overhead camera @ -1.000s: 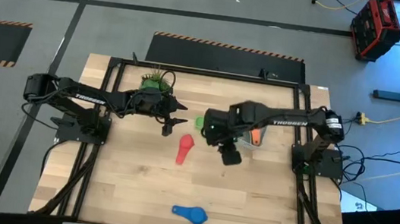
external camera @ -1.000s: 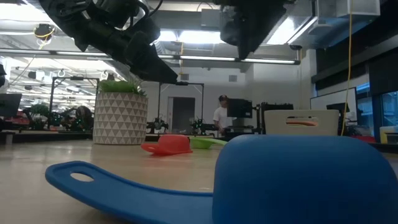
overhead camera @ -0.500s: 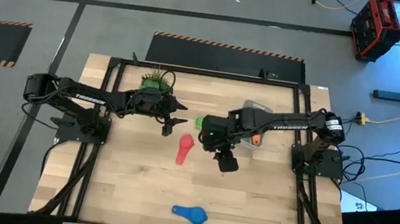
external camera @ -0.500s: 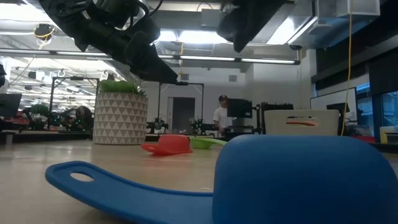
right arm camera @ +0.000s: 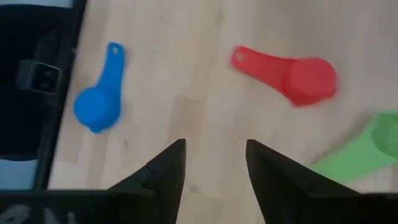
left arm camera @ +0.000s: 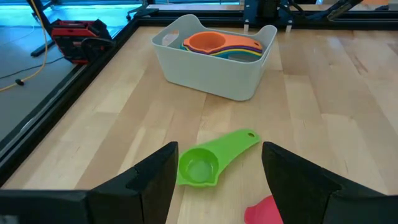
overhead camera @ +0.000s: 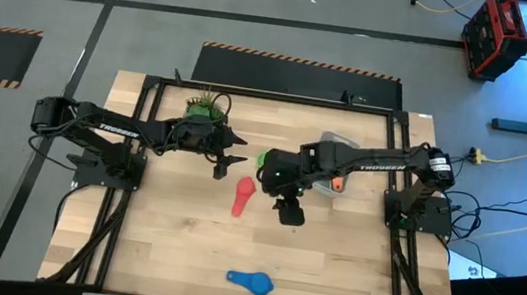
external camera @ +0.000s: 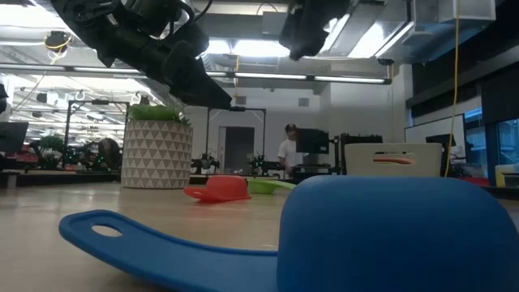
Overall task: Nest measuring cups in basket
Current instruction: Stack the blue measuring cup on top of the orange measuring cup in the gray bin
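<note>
Swinging away from the basket (overhead camera: 336, 144) at centre right, we are carrying our right gripper (overhead camera: 288, 211), fingers spread and empty, toward the blue cup at the front, while our left gripper (overhead camera: 222, 166) is hovering open above the green cup (left arm camera: 211, 162).

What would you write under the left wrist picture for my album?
Open left tool above a green cup, with the basket of stacked cups beyond.
</note>
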You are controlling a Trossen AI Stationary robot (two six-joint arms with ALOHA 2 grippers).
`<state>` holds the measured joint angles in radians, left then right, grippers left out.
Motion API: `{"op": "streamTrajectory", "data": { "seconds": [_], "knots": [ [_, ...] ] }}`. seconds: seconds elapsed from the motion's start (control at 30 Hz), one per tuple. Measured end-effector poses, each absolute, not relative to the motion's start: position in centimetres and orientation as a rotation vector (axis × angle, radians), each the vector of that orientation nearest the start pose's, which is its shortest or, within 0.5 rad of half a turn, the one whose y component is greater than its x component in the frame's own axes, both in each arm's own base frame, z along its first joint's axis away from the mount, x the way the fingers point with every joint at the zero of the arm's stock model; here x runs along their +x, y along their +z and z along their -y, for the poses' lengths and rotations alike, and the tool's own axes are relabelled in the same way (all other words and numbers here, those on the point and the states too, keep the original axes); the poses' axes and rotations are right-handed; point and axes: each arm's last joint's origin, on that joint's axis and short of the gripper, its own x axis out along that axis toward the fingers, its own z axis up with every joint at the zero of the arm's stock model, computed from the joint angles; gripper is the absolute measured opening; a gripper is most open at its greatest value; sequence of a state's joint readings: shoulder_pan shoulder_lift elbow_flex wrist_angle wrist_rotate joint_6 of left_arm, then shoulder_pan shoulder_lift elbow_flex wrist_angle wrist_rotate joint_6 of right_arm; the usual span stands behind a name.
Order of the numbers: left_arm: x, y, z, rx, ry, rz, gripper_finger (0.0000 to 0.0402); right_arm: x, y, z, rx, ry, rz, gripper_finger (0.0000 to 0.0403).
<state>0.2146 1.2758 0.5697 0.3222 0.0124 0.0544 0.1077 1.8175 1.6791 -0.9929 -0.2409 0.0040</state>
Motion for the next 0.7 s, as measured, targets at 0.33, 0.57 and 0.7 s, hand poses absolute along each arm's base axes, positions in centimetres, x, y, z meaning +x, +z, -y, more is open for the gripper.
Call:
{"op": "streamTrajectory", "data": {
  "seconds": [0.33,0.57,0.7],
  "knots": [
    [25.2,20.7,-5.5,0.009,0.189,-0.387,0.0227,37.0,30.5,-10.9,0.105,0.506,-1.045,0.0172],
    [25.2,20.7,-5.5,0.013,0.189,-0.388,0.0227,36.3,30.7,-14.0,0.019,0.619,-0.994,0.0172],
    [25.2,20.7,-5.5,0.014,0.188,-0.387,0.0227,36.3,30.9,-14.7,0.035,0.626,-0.97,0.0172]
  ]
}}
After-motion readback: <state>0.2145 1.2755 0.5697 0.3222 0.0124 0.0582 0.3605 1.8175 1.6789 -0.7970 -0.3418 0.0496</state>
